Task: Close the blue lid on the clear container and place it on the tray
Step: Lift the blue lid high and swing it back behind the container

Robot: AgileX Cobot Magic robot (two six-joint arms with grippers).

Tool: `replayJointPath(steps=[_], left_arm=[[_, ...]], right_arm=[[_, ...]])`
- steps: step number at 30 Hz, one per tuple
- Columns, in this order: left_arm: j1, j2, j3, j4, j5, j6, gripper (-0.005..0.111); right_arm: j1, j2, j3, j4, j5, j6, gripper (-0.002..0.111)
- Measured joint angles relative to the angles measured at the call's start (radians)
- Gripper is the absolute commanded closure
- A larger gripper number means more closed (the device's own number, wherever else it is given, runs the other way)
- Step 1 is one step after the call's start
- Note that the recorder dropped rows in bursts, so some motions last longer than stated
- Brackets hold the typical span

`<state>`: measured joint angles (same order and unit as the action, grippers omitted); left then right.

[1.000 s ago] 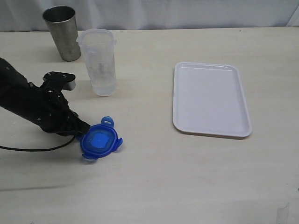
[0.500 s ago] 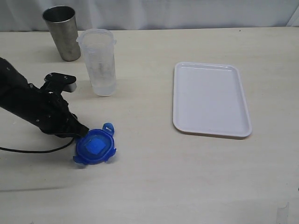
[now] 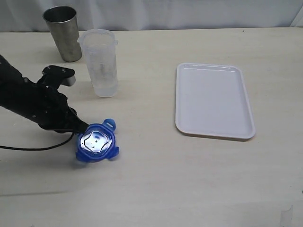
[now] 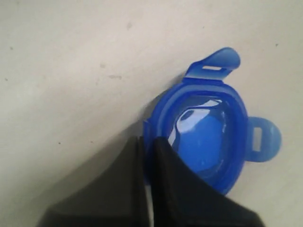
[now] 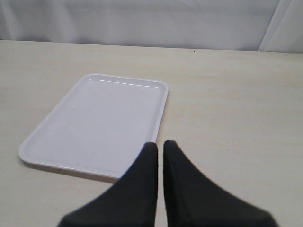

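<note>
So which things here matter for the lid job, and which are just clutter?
Job: blue lid, pinched at its rim by the left hand; clear container; tray.
Lying about: grey metal cup.

Clear container (image 3: 102,64) stands left of tray (image 3: 213,101), blue lid (image 3: 96,143) seemingly before it.

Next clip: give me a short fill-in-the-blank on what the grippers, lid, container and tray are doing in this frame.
1. The left gripper is ____ on the rim of the blue lid.
2. The right gripper, shut, holds ____.
3. The clear container stands ____ near the metal cup, with no lid on it.
4. In the exterior view, the tray lies to the ____ of the container.
Missing words: shut; nothing; upright; right.
</note>
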<state>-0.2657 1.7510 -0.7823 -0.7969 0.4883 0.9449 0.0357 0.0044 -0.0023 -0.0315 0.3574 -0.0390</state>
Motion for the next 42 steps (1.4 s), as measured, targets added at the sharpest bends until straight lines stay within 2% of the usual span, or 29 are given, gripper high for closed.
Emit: replayJointPath(steps=[8, 16, 21, 26, 30, 35, 39, 42], left_arm=[[0.000, -0.231, 0.000, 0.066, 0.012, 0.000, 0.107], [0.000, -0.462, 0.000, 0.262, 0.021, -0.002, 0.107], [0.000, -0.564, 0.000, 0.512, 0.042, -0.094, 0.107], [0.000, -0.608, 0.000, 0.818, 0.055, -0.306, 0.107], [0.000, -0.616, 0.002, 0.992, 0.023, -0.450, 0.107], [0.000, -0.616, 0.002, 1.116, -0.135, -0.555, 0.107], [0.000, -0.582, 0.002, 1.191, -0.362, -0.569, 0.107], [0.024, -0.496, -0.003, 1.201, -0.589, -0.540, 0.107]], right_arm=[[0.000, 0.000, 0.000, 0.000, 0.000, 0.000, 0.104], [0.000, 0.000, 0.000, 0.000, 0.000, 0.000, 0.104], [0.000, 0.000, 0.000, 0.000, 0.000, 0.000, 0.104], [0.000, 0.000, 0.000, 0.000, 0.000, 0.000, 0.104], [0.000, 0.000, 0.000, 0.000, 0.000, 0.000, 0.104], [0.000, 0.000, 0.000, 0.000, 0.000, 0.000, 0.104], [0.000, 0.000, 0.000, 0.000, 0.000, 0.000, 0.104], [0.000, 0.000, 0.000, 0.000, 0.000, 0.000, 0.104]])
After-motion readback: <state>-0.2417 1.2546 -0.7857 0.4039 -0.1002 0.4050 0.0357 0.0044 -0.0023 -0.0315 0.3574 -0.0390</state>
